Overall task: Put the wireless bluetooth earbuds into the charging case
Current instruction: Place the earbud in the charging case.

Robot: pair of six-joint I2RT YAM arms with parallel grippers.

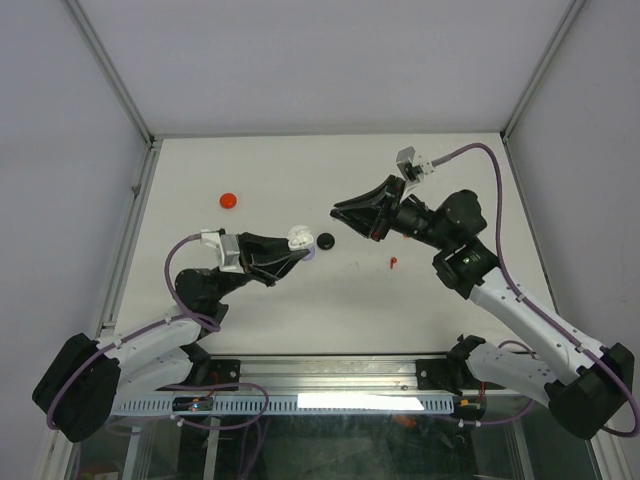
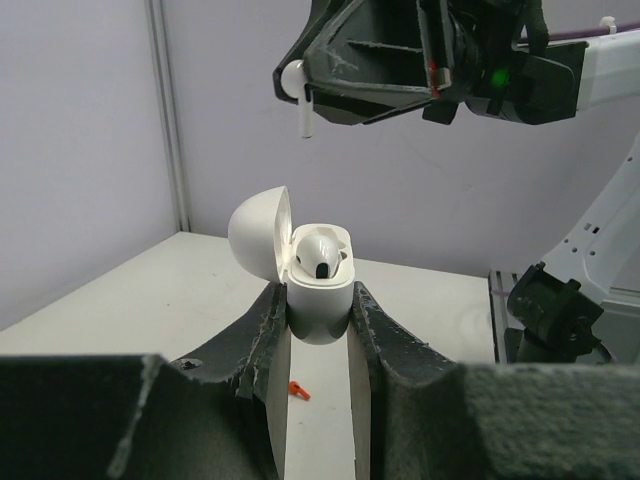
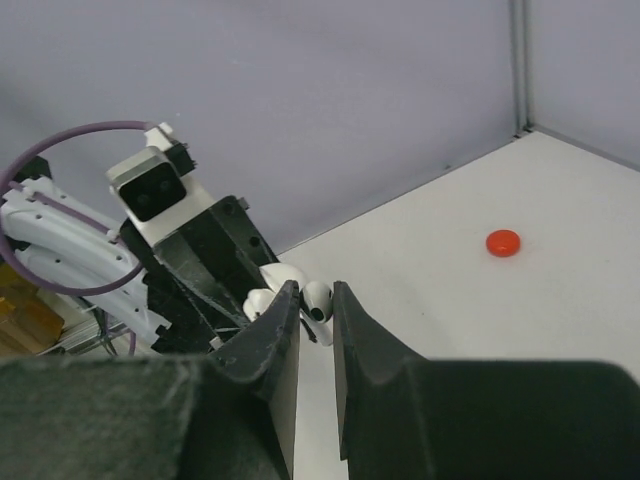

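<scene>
My left gripper [image 2: 318,300] is shut on a white charging case [image 2: 320,318], held upright above the table. Its lid [image 2: 258,232] is swung open to the left. One white earbud [image 2: 322,256] sits inside the case. My right gripper [image 3: 315,292] is shut on a second white earbud [image 3: 319,300], stem hanging down. In the left wrist view that earbud [image 2: 297,95] hangs above and slightly left of the case, apart from it. From above, the right gripper [image 1: 338,212] is just up and right of the left gripper [image 1: 293,245]. A tiny red earbud [image 1: 393,263] lies on the table.
A red disc [image 1: 229,200] lies at the back left of the table. A black disc [image 1: 325,240] sits just right of the held case. Grey walls close the table on three sides. The red earbud [image 2: 296,390] lies below the case.
</scene>
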